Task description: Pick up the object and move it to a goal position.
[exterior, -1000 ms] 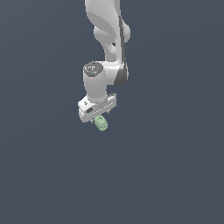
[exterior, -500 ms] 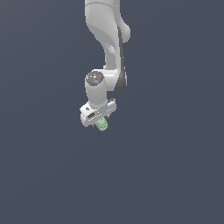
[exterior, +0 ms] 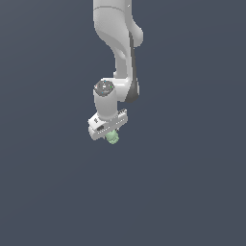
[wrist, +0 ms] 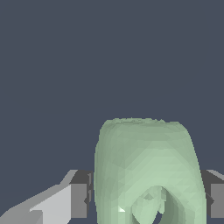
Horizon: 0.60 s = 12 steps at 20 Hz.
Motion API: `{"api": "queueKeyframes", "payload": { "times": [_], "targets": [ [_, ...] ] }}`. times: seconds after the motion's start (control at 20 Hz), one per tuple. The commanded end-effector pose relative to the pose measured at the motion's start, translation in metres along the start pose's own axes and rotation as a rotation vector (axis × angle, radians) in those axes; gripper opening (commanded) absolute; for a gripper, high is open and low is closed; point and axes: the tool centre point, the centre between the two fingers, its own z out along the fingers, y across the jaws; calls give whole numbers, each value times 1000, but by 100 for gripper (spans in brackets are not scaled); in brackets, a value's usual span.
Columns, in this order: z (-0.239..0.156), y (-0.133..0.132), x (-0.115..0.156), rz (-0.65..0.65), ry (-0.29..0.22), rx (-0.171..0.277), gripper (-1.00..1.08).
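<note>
The gripper (exterior: 110, 136) is clamped on the object (exterior: 113, 138), a mint-green lump (bumpy) wedged between its fingers (wrist: 78, 200), poking out below.

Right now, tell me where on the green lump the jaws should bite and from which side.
Across its narrow width, coming from above, as the gripper does now. The green lump is a rounded hump with near-parallel flanks, and a pad sits against each flank.

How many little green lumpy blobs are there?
1. The small pale green lumpy blob sits between the fingers of the white gripper, under the arm. No others show; none seem hidden.
</note>
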Motion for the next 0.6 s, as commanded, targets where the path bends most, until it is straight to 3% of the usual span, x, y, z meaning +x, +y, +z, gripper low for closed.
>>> {"api": "queueKeyframes", "payload": {
  "times": [0.0,0.55],
  "targets": [
    [1,-1,0,-1,-1,1,-100],
    [-14,4,-3,0,0,0,-100]
  ]
}}
